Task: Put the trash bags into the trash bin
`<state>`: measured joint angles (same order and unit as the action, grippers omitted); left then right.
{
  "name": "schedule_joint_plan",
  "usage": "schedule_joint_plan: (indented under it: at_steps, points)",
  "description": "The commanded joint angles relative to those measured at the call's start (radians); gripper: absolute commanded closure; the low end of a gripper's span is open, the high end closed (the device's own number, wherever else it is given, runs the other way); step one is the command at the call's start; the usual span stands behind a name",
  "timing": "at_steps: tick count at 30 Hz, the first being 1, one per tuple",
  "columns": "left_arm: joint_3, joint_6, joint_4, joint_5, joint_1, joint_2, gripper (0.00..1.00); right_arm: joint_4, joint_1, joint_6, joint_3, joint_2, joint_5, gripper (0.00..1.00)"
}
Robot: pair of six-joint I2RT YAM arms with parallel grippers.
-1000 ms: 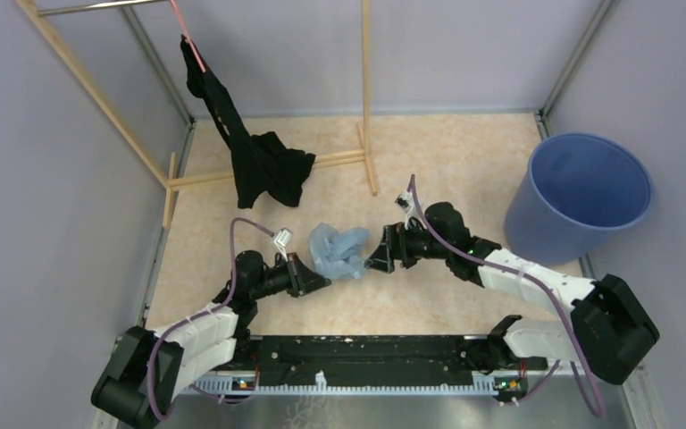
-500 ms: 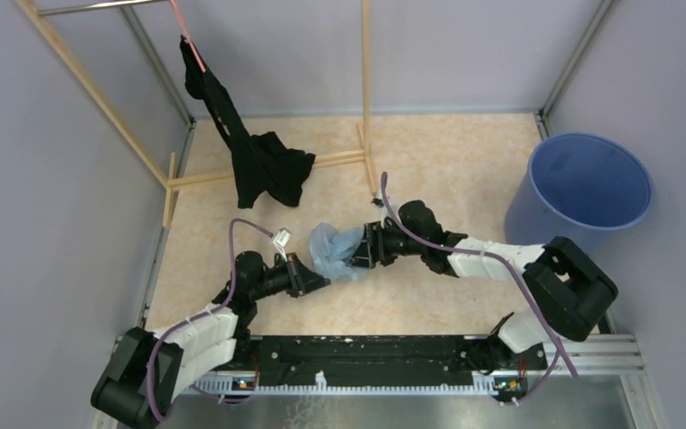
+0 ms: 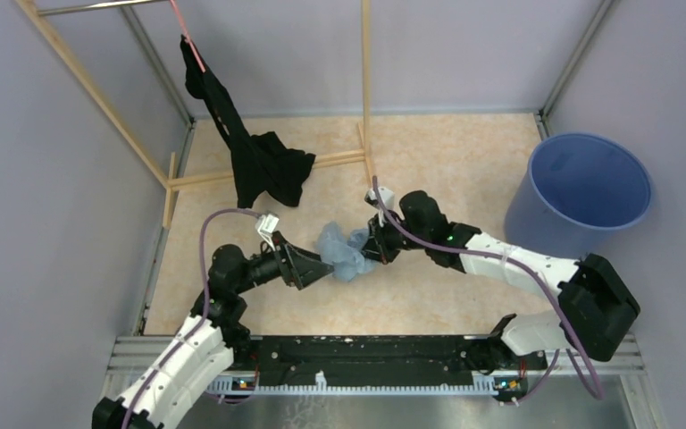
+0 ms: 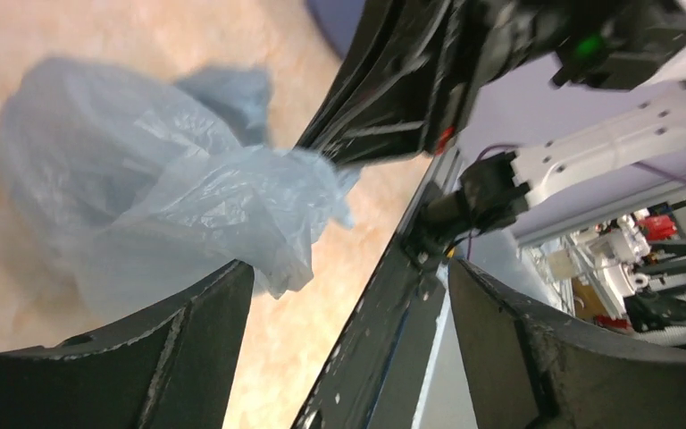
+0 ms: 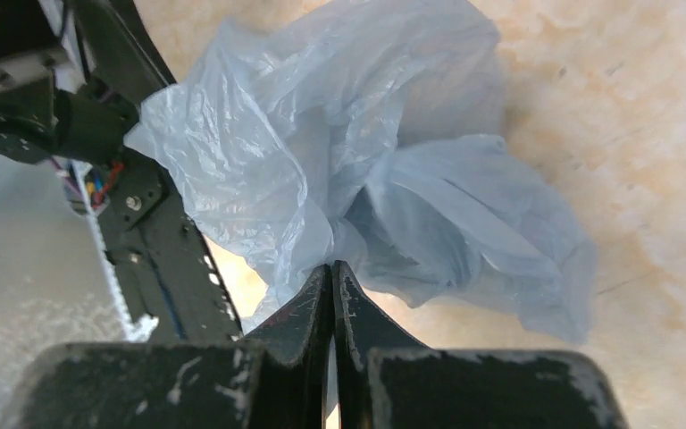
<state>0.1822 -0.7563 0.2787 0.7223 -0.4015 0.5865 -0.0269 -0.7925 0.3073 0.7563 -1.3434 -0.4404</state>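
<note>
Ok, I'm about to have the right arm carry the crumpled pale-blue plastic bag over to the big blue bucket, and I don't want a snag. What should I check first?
1. Right gripper shut on the crumpled pale-blue plastic film bag: ok, its fingers pinch the film.
2. Left gripper open: ok, jaws stand wide apart.
3. Film free of the left fingers: cannot tell, it drapes close by one of them.
4. Large round blue plastic bucket upright with its mouth open: ok.
5. Black cloth garment off the route: ok, it hangs at the far left, opposite the bucket.
</note>
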Motion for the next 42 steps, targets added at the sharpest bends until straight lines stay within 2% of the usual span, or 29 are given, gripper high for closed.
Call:
schedule_joint_plan:
  at_steps: [1, 5, 9, 13, 16, 18, 22, 25, 29, 33, 36, 39, 40, 42]
  points:
    - [0.098, 0.023, -0.077, -0.078, 0.000, -0.068, 0.10, 0.173, -0.055, -0.227, 0.080, 0.057, 0.081, 1.00]
    - [0.212, 0.085, -0.173, -0.169, 0.000, 0.000, 0.08, 0.141, -0.107, -0.217, 0.084, 0.073, 0.090, 1.00]
    - [0.347, 0.122, -0.273, -0.161, -0.001, 0.148, 0.09, 0.068, -0.119, -0.068, 0.106, 0.079, 0.118, 1.00]
    - [0.325, 0.097, -0.225, -0.125, 0.000, 0.179, 0.02, -0.021, -0.119, 0.019, 0.090, 0.117, 0.088, 1.00]
    - [0.267, 0.067, -0.131, -0.119, 0.000, 0.188, 0.01, -0.064, -0.119, 0.011, 0.071, 0.122, 0.003, 1.00]
    - [0.266, 0.070, -0.136, -0.130, 0.000, 0.224, 0.01, -0.046, -0.119, 0.001, 0.077, 0.104, -0.017, 1.00]
    - [0.306, 0.108, -0.192, -0.096, 0.000, 0.316, 0.01, -0.026, -0.119, 0.050, 0.081, 0.092, 0.050, 1.00]
    - [0.286, 0.115, -0.170, -0.091, 0.000, 0.341, 0.03, -0.069, -0.119, 0.095, 0.065, 0.109, 0.078, 1.00]
    - [0.229, 0.098, -0.130, -0.053, 0.000, 0.372, 0.20, -0.084, -0.117, 0.160, 0.048, 0.126, 0.208, 1.00]
    - [0.140, 0.058, -0.067, -0.046, 0.000, 0.355, 0.48, -0.101, -0.112, 0.200, 0.037, 0.109, 0.239, 1.00]
    - [0.106, 0.055, -0.078, -0.079, 0.000, 0.312, 0.72, -0.069, -0.106, 0.201, 0.045, 0.096, 0.264, 1.00]
    - [0.100, 0.061, -0.095, -0.107, 0.000, 0.280, 0.87, -0.024, -0.098, 0.178, 0.055, 0.101, 0.292, 0.99]
    - [0.101, 0.062, -0.097, -0.112, 0.000, 0.273, 0.91, -0.007, -0.095, 0.164, 0.059, 0.105, 0.298, 0.93]
    - [0.100, 0.057, -0.103, -0.122, 0.000, 0.262, 0.97, 0.048, -0.090, 0.138, 0.068, 0.117, 0.330, 0.74]
